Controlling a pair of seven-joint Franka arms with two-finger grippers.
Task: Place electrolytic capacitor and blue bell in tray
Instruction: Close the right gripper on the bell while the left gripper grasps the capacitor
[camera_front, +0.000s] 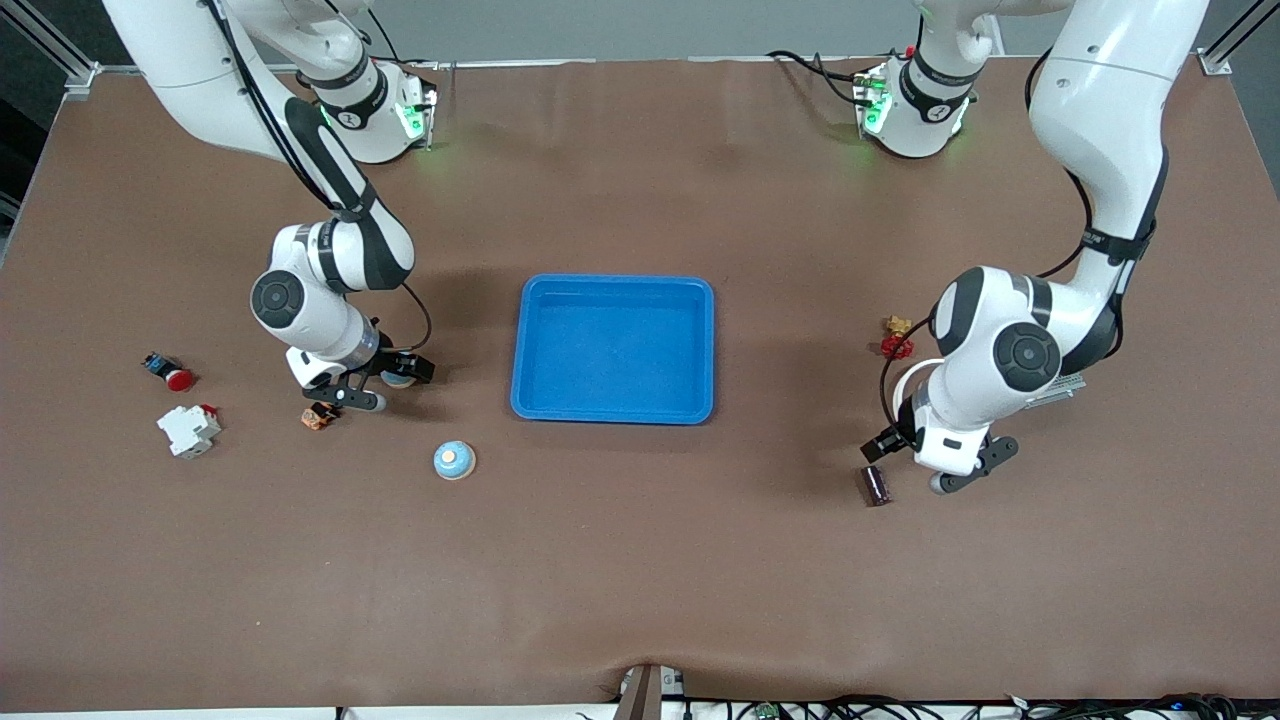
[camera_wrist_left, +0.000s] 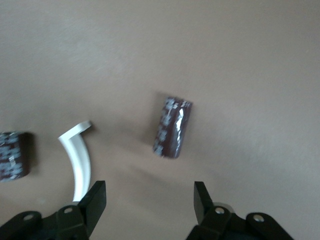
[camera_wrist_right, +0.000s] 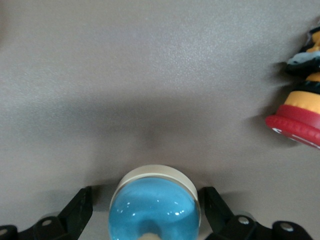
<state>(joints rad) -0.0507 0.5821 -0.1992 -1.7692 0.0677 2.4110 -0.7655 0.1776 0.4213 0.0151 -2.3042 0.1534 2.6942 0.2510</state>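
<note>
The blue tray (camera_front: 612, 288) lies mid-table with nothing in it. A blue bell (camera_wrist_right: 154, 207) with a white base stands on the table between the fingers of my right gripper (camera_wrist_right: 146, 192), which is open, with a gap on one side only. In the front view this bell (camera_front: 400, 378) peeks out under the right gripper (camera_front: 395, 383), toward the right arm's end. A second blue bell (camera_front: 454, 460) stands nearer the camera. The dark electrolytic capacitor (camera_wrist_left: 172, 127) lies on its side just ahead of my open left gripper (camera_wrist_left: 150, 192), untouched. In the front view the capacitor (camera_front: 877, 485) is beside the left gripper (camera_front: 975, 468).
A red push-button (camera_front: 172, 373), a white breaker (camera_front: 188, 430) and a small orange part (camera_front: 318, 415) lie near the right arm's end. Red and gold pieces (camera_front: 897, 340) sit near the left arm. Another dark cylinder (camera_wrist_left: 12, 155) and a white cable (camera_wrist_left: 77, 155) show beside the capacitor.
</note>
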